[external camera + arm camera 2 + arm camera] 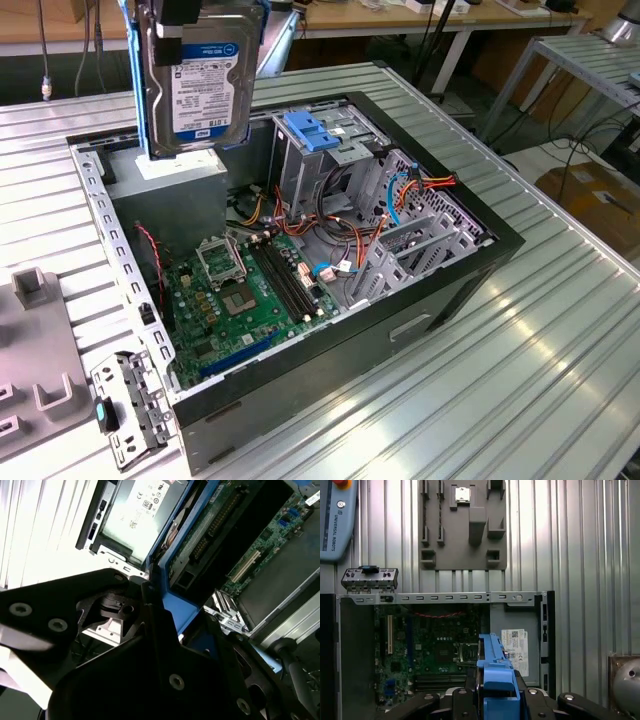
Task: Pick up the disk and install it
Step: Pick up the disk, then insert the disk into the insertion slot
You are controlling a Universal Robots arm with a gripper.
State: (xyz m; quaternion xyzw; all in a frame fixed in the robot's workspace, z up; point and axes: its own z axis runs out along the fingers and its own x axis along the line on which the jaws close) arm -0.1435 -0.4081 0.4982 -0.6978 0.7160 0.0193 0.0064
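Above the open case [300, 395], my gripper [496, 696] clamps the disk [197, 90] aloft, pickup done I judge; seating it calls for squaring it to the drive cage [325, 165].

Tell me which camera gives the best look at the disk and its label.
The exterior view: the disk hangs upright over the open computer case, label toward the camera. The first wrist view shows its blue bracket edge-on in the hand; the second wrist view catches that bracket at a slant.

One disk [195, 85], one open computer case [300, 385], one green circuit board [200, 300], one blue latch plate [312, 132], one grey tray [455, 535], one small metal bracket [130, 405].
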